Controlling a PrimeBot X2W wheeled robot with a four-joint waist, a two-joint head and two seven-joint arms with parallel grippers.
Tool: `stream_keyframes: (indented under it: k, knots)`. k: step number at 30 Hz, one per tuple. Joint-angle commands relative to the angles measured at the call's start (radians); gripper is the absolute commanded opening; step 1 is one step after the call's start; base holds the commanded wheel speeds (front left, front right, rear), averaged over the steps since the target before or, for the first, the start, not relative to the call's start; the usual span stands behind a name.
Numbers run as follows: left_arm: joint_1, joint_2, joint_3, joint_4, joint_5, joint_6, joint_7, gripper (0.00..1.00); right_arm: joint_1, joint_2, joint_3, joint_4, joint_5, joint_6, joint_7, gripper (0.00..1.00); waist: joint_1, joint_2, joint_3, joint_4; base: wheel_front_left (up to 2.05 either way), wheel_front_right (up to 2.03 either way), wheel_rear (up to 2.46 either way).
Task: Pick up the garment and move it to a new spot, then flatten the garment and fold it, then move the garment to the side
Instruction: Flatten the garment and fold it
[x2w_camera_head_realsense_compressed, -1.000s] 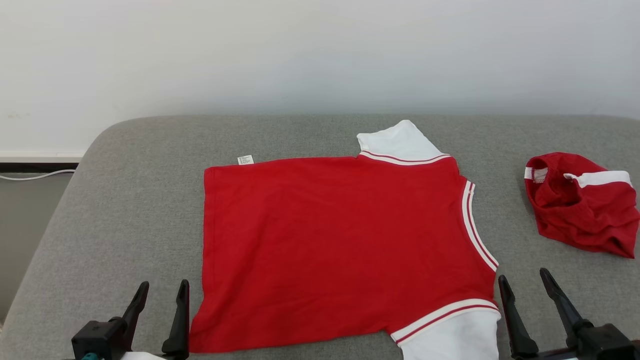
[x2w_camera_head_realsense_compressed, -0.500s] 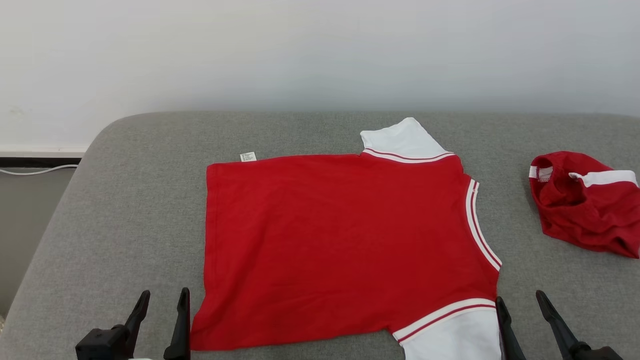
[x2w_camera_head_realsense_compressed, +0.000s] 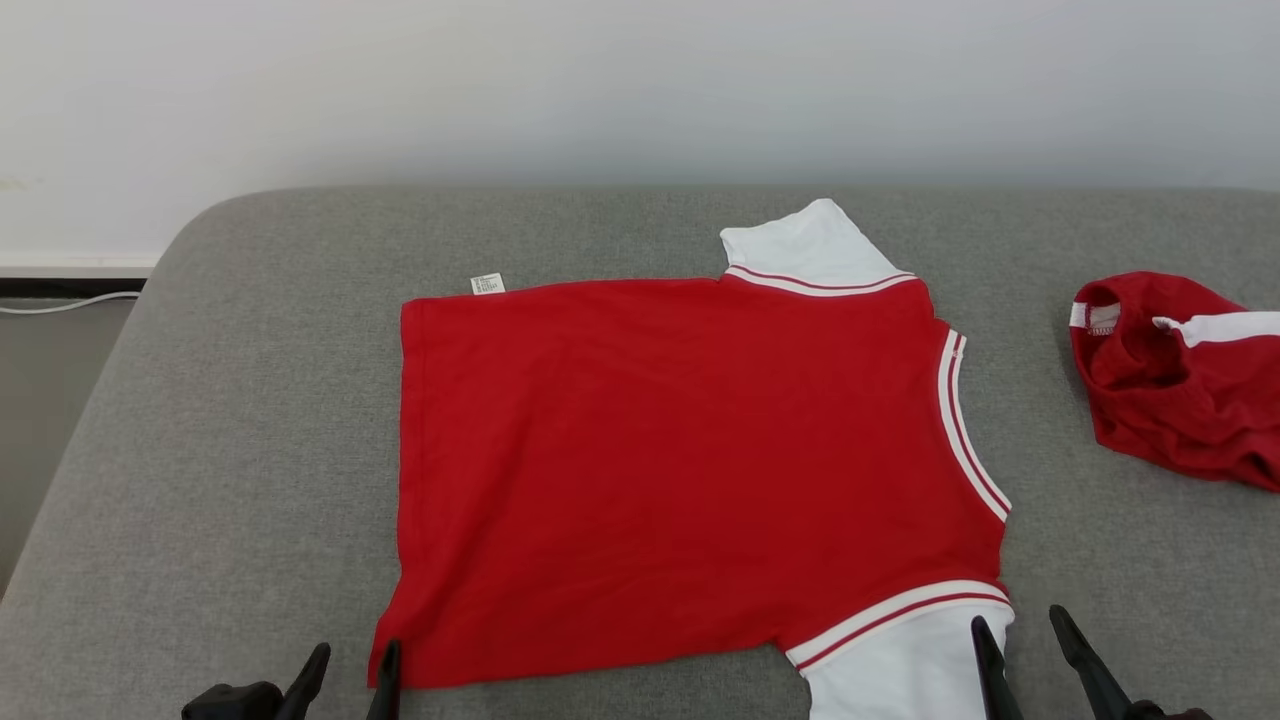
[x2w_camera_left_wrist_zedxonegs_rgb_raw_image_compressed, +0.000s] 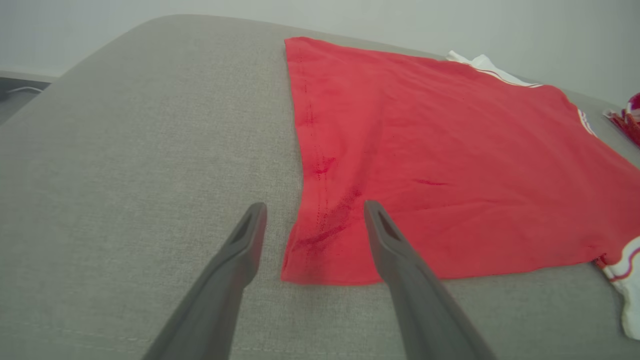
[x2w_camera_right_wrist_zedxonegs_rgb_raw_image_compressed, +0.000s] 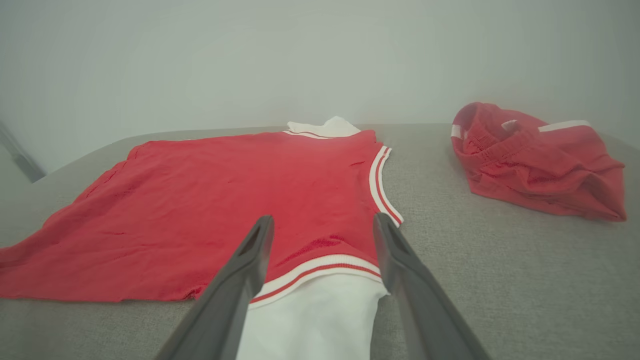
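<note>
The garment (x2w_camera_head_realsense_compressed: 680, 460), a red shirt with white striped sleeves, lies spread flat on the grey cushion (x2w_camera_head_realsense_compressed: 220, 400). My left gripper (x2w_camera_head_realsense_compressed: 356, 660) is open at the bottom edge, level with the shirt's near left corner. In the left wrist view the left gripper (x2w_camera_left_wrist_zedxonegs_rgb_raw_image_compressed: 315, 207) straddles that corner of the garment (x2w_camera_left_wrist_zedxonegs_rgb_raw_image_compressed: 425, 150), its fingers above the cloth. My right gripper (x2w_camera_head_realsense_compressed: 1018, 625) is open beside the near white sleeve. In the right wrist view the right gripper (x2w_camera_right_wrist_zedxonegs_rgb_raw_image_compressed: 324, 220) hangs over the sleeve's striped seam on the garment (x2w_camera_right_wrist_zedxonegs_rgb_raw_image_compressed: 225, 200). Neither holds anything.
A second red garment (x2w_camera_head_realsense_compressed: 1180, 380) lies crumpled at the far right of the cushion, also in the right wrist view as a crumpled red garment (x2w_camera_right_wrist_zedxonegs_rgb_raw_image_compressed: 535, 160). A pale wall stands behind. The cushion's rounded left edge drops to a floor with a white cable (x2w_camera_head_realsense_compressed: 60, 303).
The head camera has shifted, so the whole picture sits a little higher. Both grippers have sunk toward the bottom edge and stay open. The garment lies as before.
</note>
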Motion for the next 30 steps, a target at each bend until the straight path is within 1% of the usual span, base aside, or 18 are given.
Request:
stream_keyframes:
  k: [1, 6, 15, 18, 19, 22, 23, 24, 25, 27, 28, 30]
  knots:
    - [-0.046, 0.011, 0.03, 0.003, -0.018, -0.017, 0.003, 1.0, -0.005, -0.012, 0.029, -0.013, 0.017, 0.0, -0.014, 1.0, 0.0, -0.0001, 0.017, -0.007, 0.0, 0.0, 0.0]
    - [-0.057, 0.008, 0.021, 0.073, -0.058, -0.08, 0.019, 1.0, 0.017, -0.012, 0.037, 0.015, 0.045, 0.0, -0.014, 1.0, 0.0, -0.0001, 0.062, -0.021, 0.0, 0.0, 0.0]
    - [-0.106, 0.004, 0.042, 0.159, -0.089, -0.146, -0.017, 1.0, 0.024, -0.012, 0.014, 0.037, 0.094, 0.0, -0.014, 1.0, 0.0, -0.0001, 0.139, -0.046, 0.0, 0.0, 0.0]
    - [-0.113, 0.01, 0.045, 0.171, -0.104, -0.167, -0.01, 0.99, 0.025, -0.012, 0.012, 0.046, 0.109, 0.0, -0.014, 1.0, 0.0, -0.0001, 0.159, -0.048, 0.0, 0.0, 0.0]
    - [-0.113, 0.011, 0.046, 0.173, -0.108, -0.172, -0.008, 0.95, 0.025, -0.012, 0.009, 0.05, 0.114, 0.0, -0.014, 1.0, 0.0, -0.0001, 0.163, -0.048, 0.0, 0.0, 0.0]
    - [-0.11, 0.018, 0.049, 0.17, -0.121, -0.184, -0.002, 0.87, 0.025, -0.012, 0.012, 0.063, 0.139, 0.0, -0.014, 1.0, 0.0, -0.0001, 0.179, -0.05, 0.0, 0.0, 0.0]
    - [-0.11, 0.02, 0.051, 0.169, -0.123, -0.186, -0.003, 0.76, 0.026, -0.012, 0.013, 0.067, 0.147, 0.0, -0.014, 1.0, 0.0, -0.0001, 0.183, -0.05, 0.0, 0.0, 0.0]
    - [-0.11, 0.021, 0.053, 0.168, -0.127, -0.187, -0.002, 0.6, 0.027, -0.012, 0.016, 0.072, 0.156, 0.0, -0.014, 1.0, 0.0, -0.0001, 0.186, -0.049, 0.0, 0.0, 0.0]
    - [-0.11, 0.023, 0.055, 0.167, -0.13, -0.188, -0.001, 0.49, 0.029, -0.012, 0.024, 0.082, 0.17, 0.0, -0.014, 1.0, 0.0, -0.0001, 0.19, -0.049, 0.0, 0.0, 0.0]
    - [-0.113, 0.027, 0.056, 0.163, -0.131, -0.188, 0.003, 0.38, 0.027, -0.012, 0.038, 0.104, 0.19, 0.0, -0.014, 1.0, 0.0, -0.0001, 0.2, -0.05, 0.0, 0.0, 0.0]
    - [-0.116, 0.028, 0.056, 0.162, -0.133, -0.189, 0.005, 0.31, 0.027, -0.012, 0.046, 0.121, 0.214, 0.0, -0.014, 1.0, 0.0, -0.0001, 0.204, -0.049, 0.0, 0.0, 0.0]
    - [-0.121, 0.031, 0.057, 0.159, -0.133, -0.189, 0.007, 0.24, 0.019, -0.012, 0.058, 0.147, 0.238, 0.0, -0.014, 1.0, 0.0, -0.0001, 0.213, -0.05, 0.0, 0.0, 0.0]
